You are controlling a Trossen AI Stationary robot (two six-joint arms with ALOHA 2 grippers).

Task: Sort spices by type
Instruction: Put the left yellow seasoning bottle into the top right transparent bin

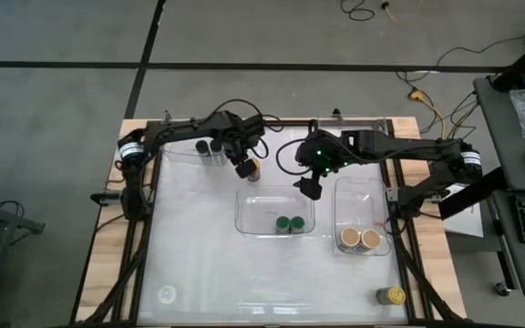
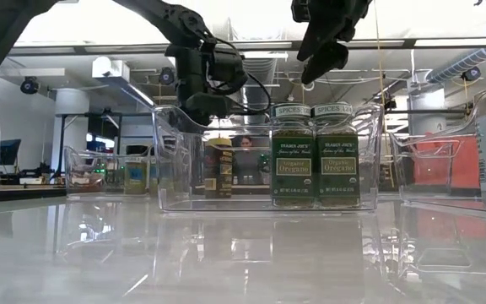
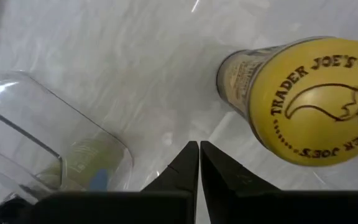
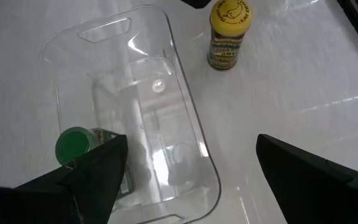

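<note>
Yellow-lidded jar (image 3: pixel 303 99) — just beside closed left tool (image 3: pixel 199 155).

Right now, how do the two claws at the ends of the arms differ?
The left gripper has its fingers pressed shut, while the right gripper is spread wide open. The left gripper hangs beside a yellow-lidded jar standing on the bare table; the right gripper hovers over the clear tray holding the green-lidded jars. Both are dark, two-fingered and hold nothing.

2 oregano jars (image 2: pixel 315 156) in clear tray (image 2: pixel 175 160)
</note>
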